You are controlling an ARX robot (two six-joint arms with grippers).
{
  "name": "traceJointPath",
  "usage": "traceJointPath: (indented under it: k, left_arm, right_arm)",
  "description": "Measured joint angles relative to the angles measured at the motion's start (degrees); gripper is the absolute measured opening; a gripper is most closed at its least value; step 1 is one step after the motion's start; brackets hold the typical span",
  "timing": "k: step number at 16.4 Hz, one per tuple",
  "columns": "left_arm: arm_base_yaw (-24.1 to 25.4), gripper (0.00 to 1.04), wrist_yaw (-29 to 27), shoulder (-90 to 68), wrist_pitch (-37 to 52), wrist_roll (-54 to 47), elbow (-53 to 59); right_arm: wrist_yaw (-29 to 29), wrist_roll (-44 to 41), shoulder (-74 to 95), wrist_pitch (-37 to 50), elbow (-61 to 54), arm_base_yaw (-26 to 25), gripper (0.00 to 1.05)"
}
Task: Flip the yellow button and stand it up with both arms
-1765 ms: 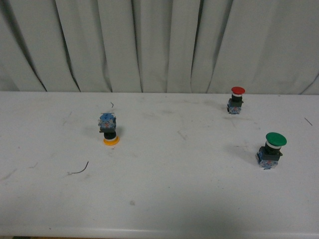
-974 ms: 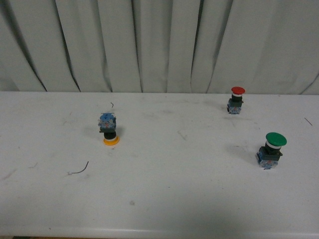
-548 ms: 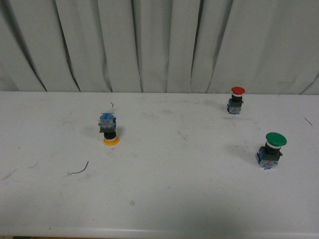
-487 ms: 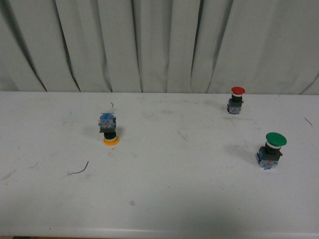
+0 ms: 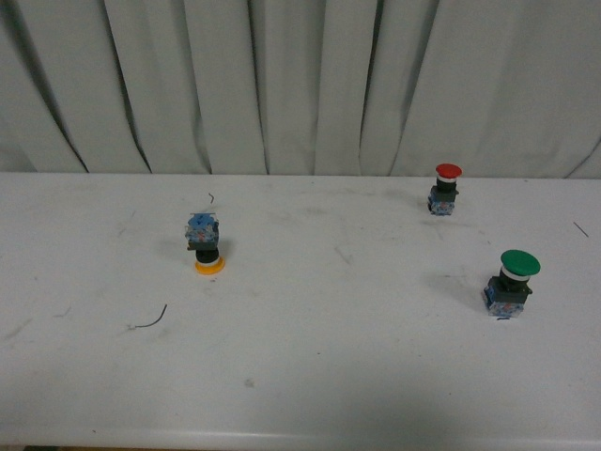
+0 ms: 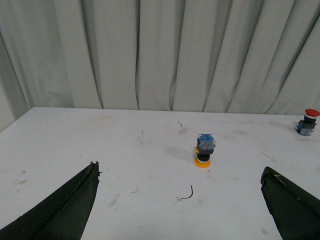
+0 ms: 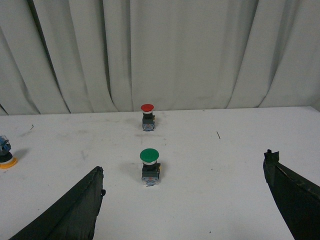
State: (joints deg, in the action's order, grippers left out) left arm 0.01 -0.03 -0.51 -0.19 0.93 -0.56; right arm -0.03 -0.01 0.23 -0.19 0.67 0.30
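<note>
The yellow button (image 5: pixel 206 244) stands upside down on the white table (image 5: pixel 310 366), left of centre: yellow cap on the table, black collar above it, blue-grey base on top. It also shows in the left wrist view (image 6: pixel 204 150) and at the edge of the right wrist view (image 7: pixel 5 156). Neither arm shows in the front view. My left gripper (image 6: pixel 182 172) is open and empty, well short of the button. My right gripper (image 7: pixel 184 170) is open and empty, its fingers (image 7: pixel 70 210) wide apart, short of the green switch.
A red-capped switch (image 5: pixel 446 189) stands upright at the back right, and a larger green-capped switch (image 5: pixel 510 284) upright at the right. A small curved black wire (image 5: pixel 150 319) lies on the table in front of the yellow button. A grey curtain (image 5: pixel 300 85) hangs behind the table.
</note>
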Motion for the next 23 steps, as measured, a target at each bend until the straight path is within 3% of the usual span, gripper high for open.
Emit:
traceJointPath:
  k: [6, 7, 8, 10, 13, 15, 19, 23]
  left_arm:
    - [0.0, 0.98, 0.0, 0.0, 0.0, 0.0, 0.0]
    - [3.2, 0.98, 7.1, -2.9, -7.9, 2.7, -2.7]
    - [7.8, 0.98, 14.2, -10.0, -9.6, 6.3, -5.9]
    - [7.8, 0.98, 17.2, -21.0, 2.4, 8.1, -9.1]
    - [-0.3, 0.98, 12.6, -52.2, 25.1, 9.1, -18.5]
    - [-5.8, 0.98, 9.6, -73.9, 29.8, 9.0, -30.9]
    - [-10.7, 0.98, 7.1, -103.2, 18.2, 7.8, -55.7]
    - [-13.1, 0.98, 0.0, -114.3, 6.9, 6.1, -72.0]
  right_arm:
    - [0.0, 0.0, 0.0, 0.0, 0.0, 0.0, 0.98]
    - [0.0, 0.0, 0.0, 0.0, 0.0, 0.0, 0.98]
    - [0.0, 0.0, 0.0, 0.0, 0.0, 0.0, 0.98]
    - [0.0, 0.0, 0.0, 0.0, 0.0, 0.0, 0.98]
    - [0.0, 0.0, 0.0, 0.0, 0.0, 0.0, 0.98]
    - [0.0, 0.0, 0.0, 0.0, 0.0, 0.0, 0.98]
    - [0.0, 0.0, 0.0, 0.0, 0.0, 0.0, 0.98]
    - [0.0, 0.0, 0.0, 0.0, 0.0, 0.0, 0.98]
